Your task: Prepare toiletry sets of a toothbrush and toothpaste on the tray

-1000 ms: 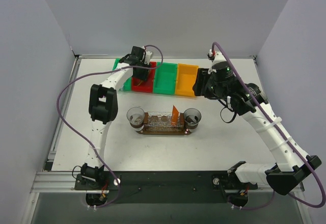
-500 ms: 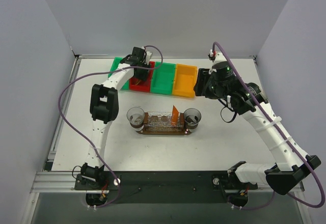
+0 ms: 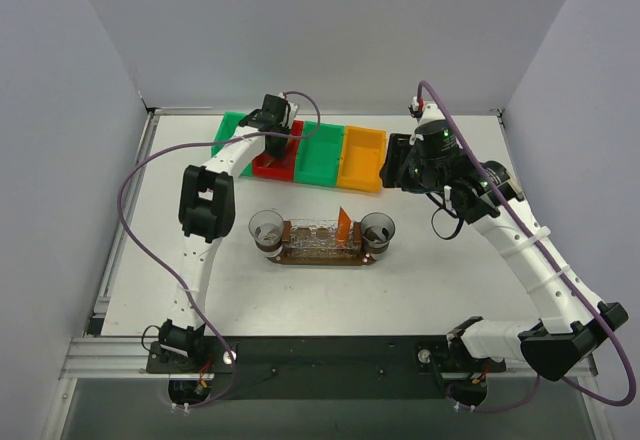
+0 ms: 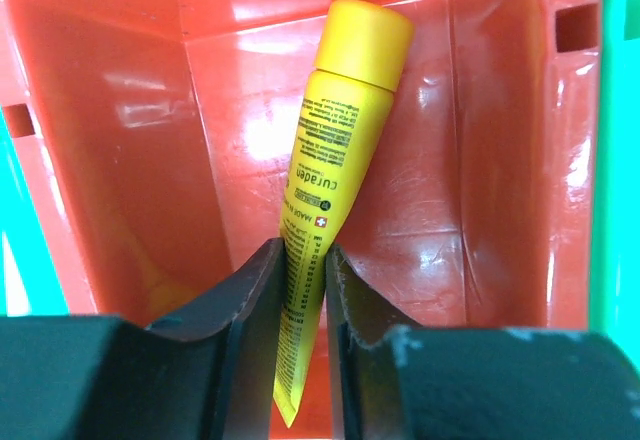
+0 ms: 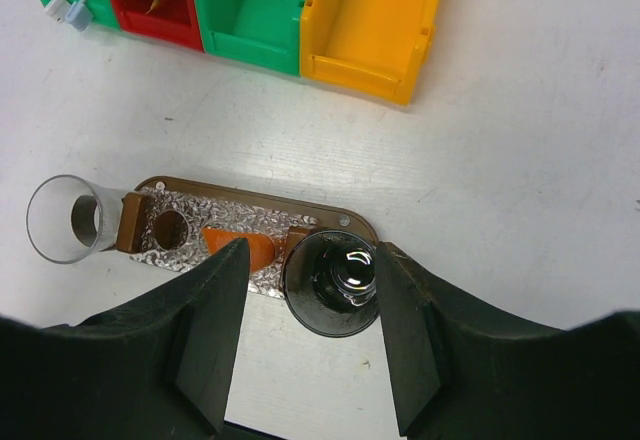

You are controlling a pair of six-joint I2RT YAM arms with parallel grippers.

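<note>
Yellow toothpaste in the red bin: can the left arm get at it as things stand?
Looks like yes: the left gripper is inside the red bin, its fingers against both sides of the yellow toothpaste near its flat end, nothing between.

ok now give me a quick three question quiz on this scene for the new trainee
1. True or false: the yellow toothpaste lies in a blue bin.
2. Which task item is already on the tray? A the orange toothpaste B a bar of soap C nothing
3. Which gripper holds nothing?
Key: 1 false, it lies in the red bin; 2 A; 3 the right gripper, open above the tray.
</note>
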